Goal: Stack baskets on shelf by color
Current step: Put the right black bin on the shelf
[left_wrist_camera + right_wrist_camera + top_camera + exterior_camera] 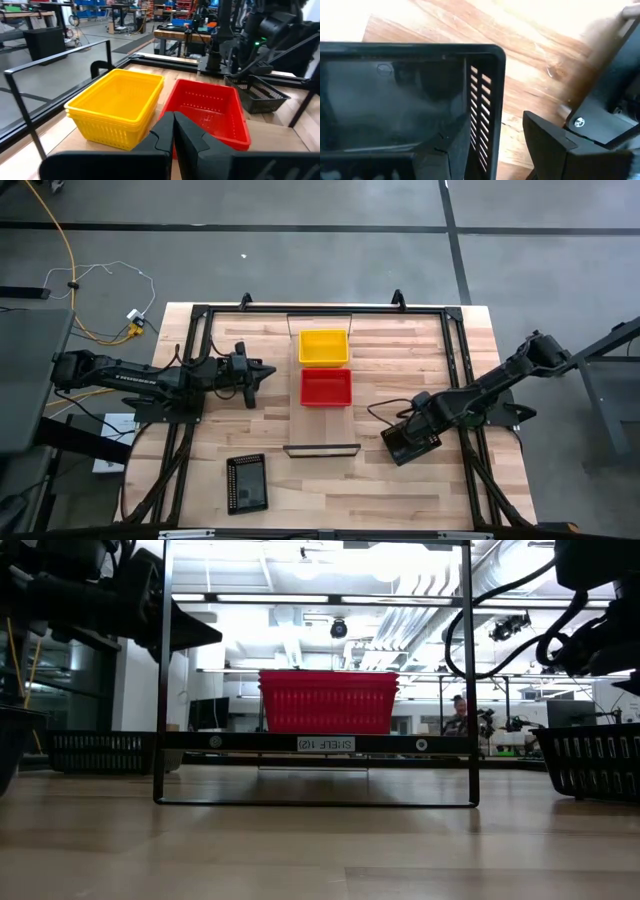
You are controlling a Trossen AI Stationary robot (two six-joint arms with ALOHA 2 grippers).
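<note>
Left gripper [262,372] is hovering over the table left of the shelf [325,420], fingers [172,132] pressed together and holding nothing, pointing toward the 2 coloured stacks.

Yellow baskets [324,346] are sitting on the far end of the shelf; the left wrist view is showing at least 2 nested there [116,107]. Red baskets [326,387] are sitting just beside them toward the middle of the shelf, sides touching or nearly so; count in that stack is not readable. In the low view the red stack [328,700] is resting on the plank above a bar labelled with a shelf tag.

Right gripper [415,435] is sitting low over a black basket [408,444] on the table right of the shelf. Its fingers [547,142] are spread, straddling the basket's slotted side wall [481,110]: 1 finger inside, 1 outside. Whether the pads are pressing the wall I cannot tell.

A 2nd black basket [246,483] is lying on the table near the front edge, left of the shelf, well apart from both grippers
</note>
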